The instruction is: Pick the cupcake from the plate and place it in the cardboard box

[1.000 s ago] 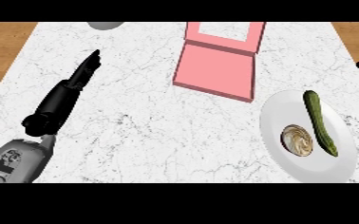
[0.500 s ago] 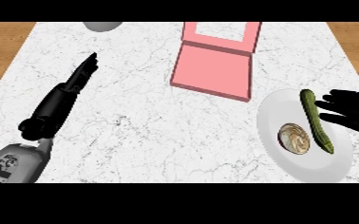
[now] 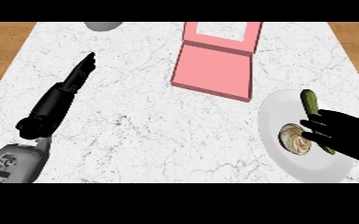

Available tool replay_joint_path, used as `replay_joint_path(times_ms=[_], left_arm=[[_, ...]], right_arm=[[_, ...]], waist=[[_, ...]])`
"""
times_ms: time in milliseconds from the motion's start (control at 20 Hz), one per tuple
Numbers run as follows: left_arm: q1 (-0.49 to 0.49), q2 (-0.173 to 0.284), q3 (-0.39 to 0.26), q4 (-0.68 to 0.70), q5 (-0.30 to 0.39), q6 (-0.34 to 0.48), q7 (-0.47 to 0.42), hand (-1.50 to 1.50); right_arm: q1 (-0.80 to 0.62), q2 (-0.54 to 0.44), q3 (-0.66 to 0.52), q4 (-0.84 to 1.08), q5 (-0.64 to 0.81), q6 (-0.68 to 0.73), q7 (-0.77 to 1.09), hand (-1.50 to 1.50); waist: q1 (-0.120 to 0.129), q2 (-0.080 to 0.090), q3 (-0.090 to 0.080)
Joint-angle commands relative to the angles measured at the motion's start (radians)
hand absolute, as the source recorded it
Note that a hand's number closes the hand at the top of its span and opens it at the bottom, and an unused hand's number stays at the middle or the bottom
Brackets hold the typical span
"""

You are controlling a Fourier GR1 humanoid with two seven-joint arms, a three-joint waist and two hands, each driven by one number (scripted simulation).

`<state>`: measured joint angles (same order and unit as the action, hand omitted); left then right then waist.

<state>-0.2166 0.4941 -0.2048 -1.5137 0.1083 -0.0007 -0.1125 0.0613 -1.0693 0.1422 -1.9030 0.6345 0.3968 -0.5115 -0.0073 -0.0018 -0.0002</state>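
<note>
White-and-grey marbled counter (image 3: pixel 140 133) is serving as the ground for every item listed; places below are given relative to the white plate (image 3: pixel 280 159).

Plate: lying at the counter's right side, just inside the view's right edge.

Cupcake (image 3: pixel 294 139): sitting on the plate, near its middle, seen from above as a pale swirled top inside a brown ring. It is not lifted.

Green pickle-like piece (image 3: pixel 309 101): lying on the plate's upper right part, just beside the cupcake, its lower length passing under the right hand.

Right hand (image 3: pixel 340 132): coming in from the view's right edge and hovering over the plate's right half. Fingers are spreading apart and pointing left toward the cupcake, slightly bent, with the tips just beside the cupcake's right rim. They are not closing round anything; whether a fingertip is touching the cupcake cannot be told.

Pink box (image 3: pixel 214 69): lying up and to the left of the plate, well apart from the cupcake, its flap (image 3: pixel 223 32) standing open at the far side.

Left hand (image 3: pixel 61 95): resting far to the plate's left, across the counter, fingers straight and held together, pointing up and away toward the counter's far edge, holding nothing. Its grey forearm (image 3: pixel 20 161) is showing at the view's lower left.

Grey rounded object (image 3: pixel 104 25): showing in part at the far edge, up and far left of the plate.
</note>
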Motion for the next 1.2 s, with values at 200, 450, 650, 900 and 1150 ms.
replay_joint_path(times_ms=[200, 450, 650, 900, 1150], left_arm=[[-0.031, -0.077, 0.004, -0.009, -0.052, 0.003, 0.056, 0.0], [-0.029, -0.099, 0.042, 0.004, -0.095, -0.039, 0.038, 0.0], [-0.04, -0.096, 0.079, -0.008, -0.09, -0.084, 0.056, 0.0], [-0.007, -0.083, 0.122, -0.019, -0.097, -0.117, 0.036, 0.0], [-0.021, -0.122, 0.133, -0.007, -0.123, -0.134, 0.045, 0.0]], right_arm=[[0.055, 0.157, 0.071, -0.13, 0.2, -0.009, 0.173, -1.5], [0.064, 0.195, -0.01, 0.012, 0.255, -0.051, 0.015, -1.5], [-0.017, 0.257, 0.025, 0.084, 0.333, -0.037, 0.013, -1.5], [-0.057, 0.318, 0.039, 0.205, 0.434, -0.098, 0.002, -1.5], [-0.076, 0.382, 0.061, 0.293, 0.5, -0.133, -0.046, -1.5]], waist=[[0.003, 0.001, 0.0], [0.002, 0.001, 0.0], [0.007, 0.002, 0.0], [0.01, 0.002, 0.0], [0.009, 0.002, 0.0]])
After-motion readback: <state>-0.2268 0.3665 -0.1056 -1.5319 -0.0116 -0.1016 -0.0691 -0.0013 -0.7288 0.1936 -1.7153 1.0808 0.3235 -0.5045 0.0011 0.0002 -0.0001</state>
